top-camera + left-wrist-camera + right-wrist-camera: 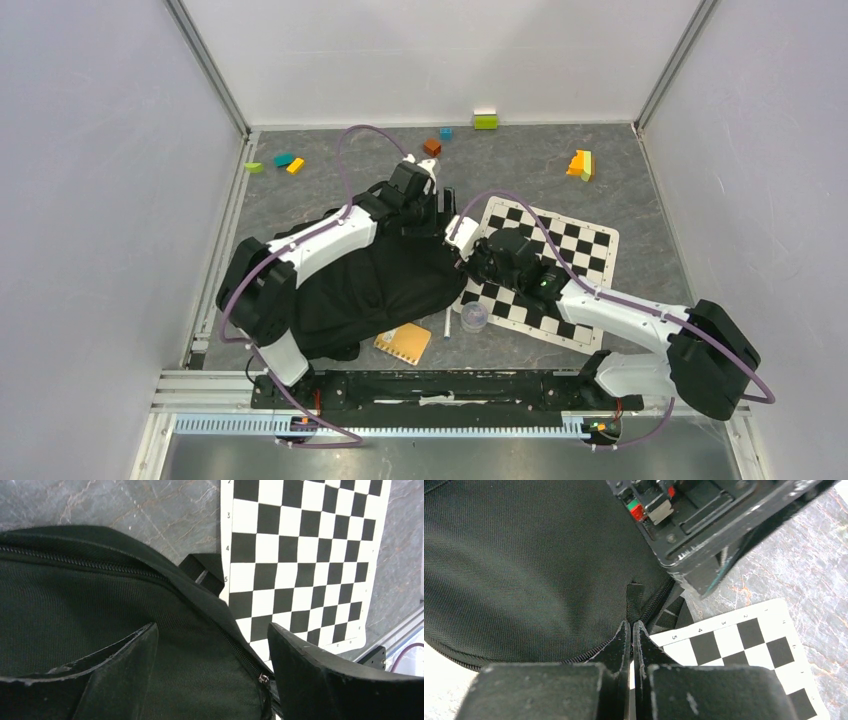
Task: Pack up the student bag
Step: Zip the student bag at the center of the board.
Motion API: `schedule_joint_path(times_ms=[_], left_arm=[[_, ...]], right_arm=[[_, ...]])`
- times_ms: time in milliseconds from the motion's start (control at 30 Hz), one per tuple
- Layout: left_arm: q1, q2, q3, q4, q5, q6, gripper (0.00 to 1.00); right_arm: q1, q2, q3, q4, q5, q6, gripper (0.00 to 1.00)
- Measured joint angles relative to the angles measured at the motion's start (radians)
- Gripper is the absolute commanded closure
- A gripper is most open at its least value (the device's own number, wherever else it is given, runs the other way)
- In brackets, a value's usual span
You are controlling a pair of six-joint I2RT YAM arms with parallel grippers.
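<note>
The student bag (pixel 370 285) is a large black fabric backpack lying flat left of centre. My left gripper (pixel 428 208) hovers over its far right corner. In the left wrist view it (pixel 212 627) stands open, its fingers straddling the bag's cloth (pixel 75 595) and zipper line, with the zipper pull (pixel 263 678) by the right finger. My right gripper (pixel 455 243) is at the bag's right edge. In the right wrist view it (pixel 631 623) is shut, tips against the zipper seam (pixel 651 605) below a small fabric tab (pixel 635 596); whether they pinch anything is hidden.
A black-and-white checkered board (pixel 560 265) lies right of the bag, under my right arm. An orange notebook (pixel 403 342), a pen (pixel 447 325) and a small clear cup (pixel 474 317) sit near the front. Coloured blocks (pixel 432 147) are scattered along the back; walls enclose three sides.
</note>
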Motion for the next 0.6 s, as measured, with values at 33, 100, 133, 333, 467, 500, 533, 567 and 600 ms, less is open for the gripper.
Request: schedule_joint_path(times_ms=[33,100,133,333,467,500,533,567,600], left_arm=[[-0.002,0.006,0.002,-0.010,0.000,0.000,0.24],[-0.007,0.018,0.011,-0.037,0.000,0.005,0.33],[-0.011,0.026,0.018,-0.049,0.000,0.008,0.38],[-0.044,0.092,0.078,-0.105,0.000,0.027,0.70],[-0.058,0.124,0.106,-0.134,0.001,0.041,0.97],[-0.059,0.128,0.110,-0.143,0.002,0.041,0.98],[-0.061,0.129,0.111,-0.146,0.000,0.042,0.98],[-0.062,0.129,0.111,-0.149,-0.001,0.042,0.98],[-0.062,0.129,0.111,-0.150,-0.002,0.041,0.98]], right_arm=[[-0.001,0.000,-0.005,0.008,0.000,0.002,1.00],[-0.001,0.000,-0.011,0.018,-0.002,0.008,1.00],[-0.001,0.000,-0.013,0.023,-0.003,0.009,1.00],[-0.001,-0.003,-0.021,0.040,-0.021,0.013,1.00],[-0.001,-0.008,-0.033,0.048,-0.037,0.017,1.00],[-0.002,-0.012,-0.040,0.053,-0.040,0.019,1.00],[-0.002,-0.018,-0.050,0.057,-0.043,0.022,1.00],[-0.002,-0.026,-0.060,0.061,-0.048,0.025,1.00],[-0.002,-0.035,-0.068,0.063,-0.049,0.027,1.00]])
